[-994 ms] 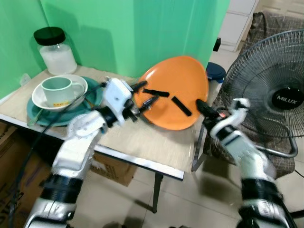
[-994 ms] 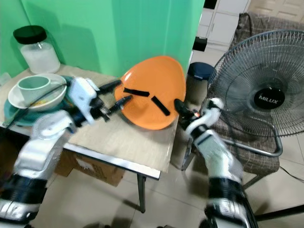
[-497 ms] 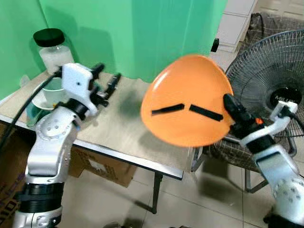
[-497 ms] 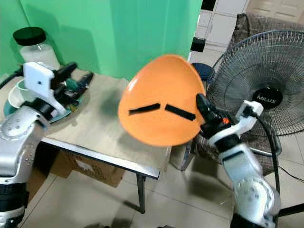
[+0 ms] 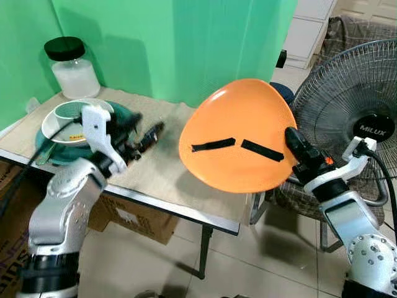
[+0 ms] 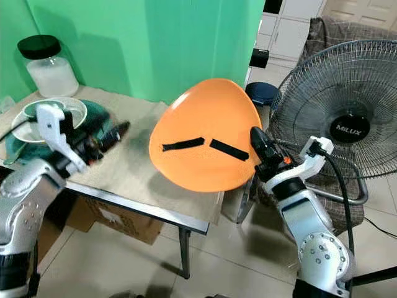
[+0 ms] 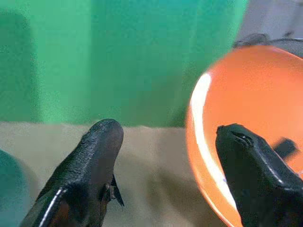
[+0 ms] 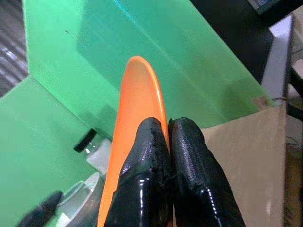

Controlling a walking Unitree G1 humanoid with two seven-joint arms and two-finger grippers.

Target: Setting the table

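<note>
1. The right gripper (image 5: 296,144) pinched the orange plate (image 5: 239,136) by its rim, holding it tilted above the table's (image 5: 167,177) right edge.
2. The left gripper (image 5: 144,131) hung spread over the table, beside the cup (image 5: 69,116).

Head stereo pair looking down and forward at the beige cloth-covered table (image 5: 167,180), wrist cameras close along black fingers, all sharing the tilted round orange plate (image 5: 239,136).
</note>
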